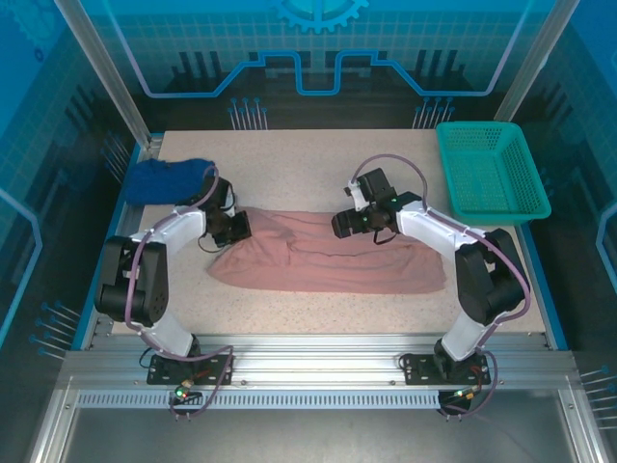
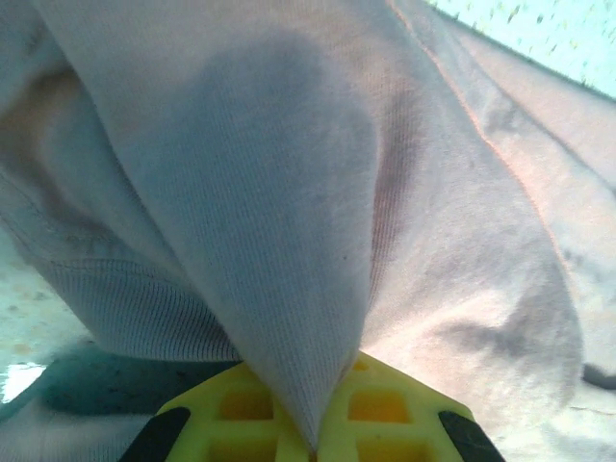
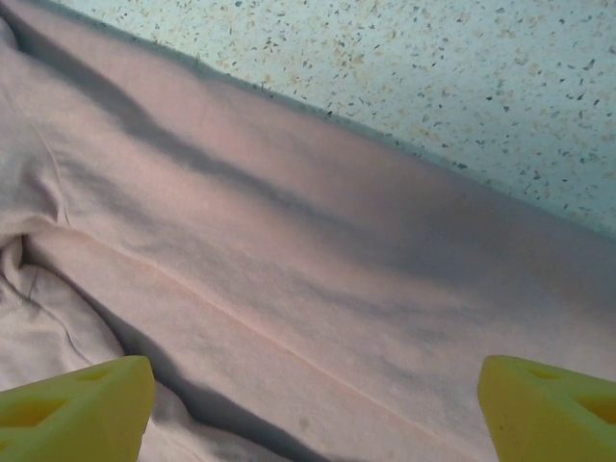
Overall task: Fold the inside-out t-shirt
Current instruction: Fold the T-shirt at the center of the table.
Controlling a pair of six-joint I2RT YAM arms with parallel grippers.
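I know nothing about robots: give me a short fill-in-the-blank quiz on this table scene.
1. The left tool is ___ on a fold of the dusty-pink soft fabric t-shirt.
2. The right tool hangs ___ above that t-shirt.
3. The crumpled soft cloth at the table's far left corner is dark ___.
Missing words: shut; open; blue.

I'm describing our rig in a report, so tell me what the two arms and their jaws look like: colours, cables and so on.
The left arm and the right arm match: white link shells between bulky black joints, with a purple cable looping along each. The jaws are bright yellow plastic with moulded hollow pockets.
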